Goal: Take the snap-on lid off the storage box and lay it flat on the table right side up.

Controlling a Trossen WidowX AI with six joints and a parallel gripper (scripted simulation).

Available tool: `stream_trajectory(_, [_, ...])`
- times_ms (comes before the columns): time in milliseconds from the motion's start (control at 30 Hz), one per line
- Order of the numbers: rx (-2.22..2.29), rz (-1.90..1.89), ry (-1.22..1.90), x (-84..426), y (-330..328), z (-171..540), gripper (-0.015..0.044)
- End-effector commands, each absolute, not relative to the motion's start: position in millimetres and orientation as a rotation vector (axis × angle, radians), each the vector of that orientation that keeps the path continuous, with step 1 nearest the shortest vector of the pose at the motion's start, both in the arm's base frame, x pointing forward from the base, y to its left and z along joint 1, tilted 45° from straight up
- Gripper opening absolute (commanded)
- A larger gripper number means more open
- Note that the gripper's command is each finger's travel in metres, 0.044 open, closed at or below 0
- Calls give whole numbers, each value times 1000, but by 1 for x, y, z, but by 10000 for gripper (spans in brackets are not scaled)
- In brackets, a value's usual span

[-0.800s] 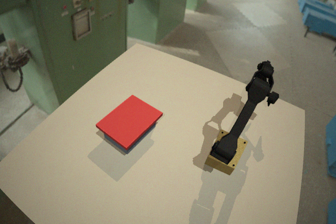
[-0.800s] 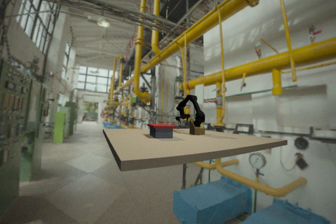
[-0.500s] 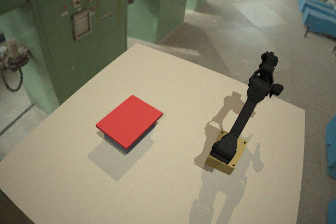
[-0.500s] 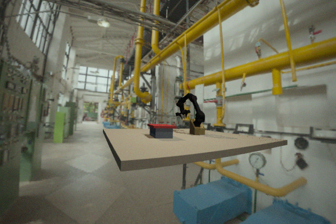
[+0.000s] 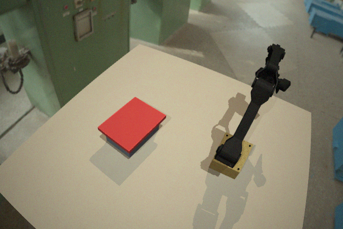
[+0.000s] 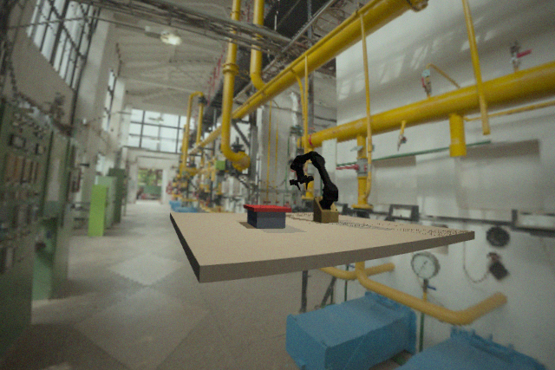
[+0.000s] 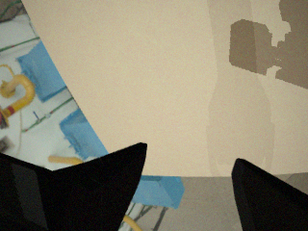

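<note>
Between two and three o'clock from the box (image 5: 127,153) (image 6: 266,218) overhead, I'm holding my half-open, empty hand (image 5: 278,86) (image 6: 302,186) (image 7: 191,160) high above the table, well clear of the box and its lid (image 5: 132,124) (image 6: 267,208).

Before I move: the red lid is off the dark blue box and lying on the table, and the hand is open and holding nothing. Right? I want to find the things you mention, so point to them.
The lid (image 5: 132,124) (image 6: 267,208) is still on the box (image 5: 118,146) (image 6: 266,218), as the exterior view shows; the rest stands.
</note>
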State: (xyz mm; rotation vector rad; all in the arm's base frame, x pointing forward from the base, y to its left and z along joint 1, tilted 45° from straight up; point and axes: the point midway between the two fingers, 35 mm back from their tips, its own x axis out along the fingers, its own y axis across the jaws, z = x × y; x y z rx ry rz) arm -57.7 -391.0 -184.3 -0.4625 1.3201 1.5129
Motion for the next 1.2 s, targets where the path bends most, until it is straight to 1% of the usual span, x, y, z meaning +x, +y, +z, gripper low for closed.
stream_trajectory(0, [-453,1337,1458,-23,-406,-158,235])
stream_trajectory(133, [-389,1070,1589,17,-410,-131,235])
stream_trajectory(200, [-370,1007,1610,26,-410,-126,235])
stream_trajectory(400, [-180,466,1674,102,-401,-78,235])
stream_trajectory(467, [-104,300,1652,126,-393,-61,235])
stream_trajectory(533, [-76,246,1640,134,-390,-56,235])
stream_trajectory(600, [6,104,1597,156,-379,-40,235])
stream_trajectory(767, [173,-117,1489,194,-355,-12,235])
stream_trajectory(867, [244,-191,1439,207,-344,-2,235])
stream_trajectory(1000, [440,-344,1301,237,-313,24,235])
stream_trajectory(1167, [622,-436,1180,259,-282,45,235])
